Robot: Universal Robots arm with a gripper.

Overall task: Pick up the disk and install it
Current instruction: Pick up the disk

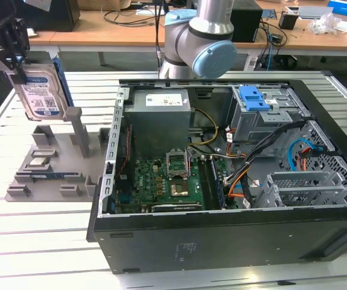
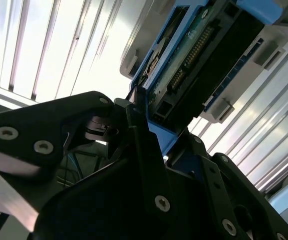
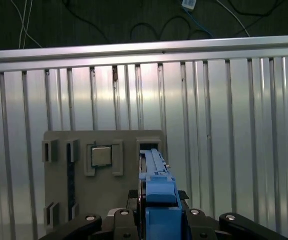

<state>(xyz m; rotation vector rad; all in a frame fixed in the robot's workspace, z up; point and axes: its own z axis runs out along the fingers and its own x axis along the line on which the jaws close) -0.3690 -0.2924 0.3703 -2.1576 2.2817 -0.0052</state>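
Note:
The disk (image 1: 40, 90), a silver hard drive with a white-and-blue label and a blue side rail, hangs upright in the air at the exterior view's left. My gripper (image 1: 16, 60) is shut on its upper end and holds it just above the grey fixture (image 1: 52, 163). In the second wrist view the disk's (image 2: 194, 60) connector edge and blue frame sit between the black fingers (image 2: 133, 130). In the first wrist view the blue rail (image 3: 156, 195) runs out from the gripper (image 3: 156, 220), above the fixture's empty slot (image 3: 149, 145).
An open computer case (image 1: 233, 151) lies on the slatted metal table (image 1: 34, 235), right of the fixture, with a drive cage and blue latch (image 1: 254, 96) at its far side. A small square chip (image 1: 38, 162) rests in the fixture. The arm's base (image 1: 197, 36) stands behind the case.

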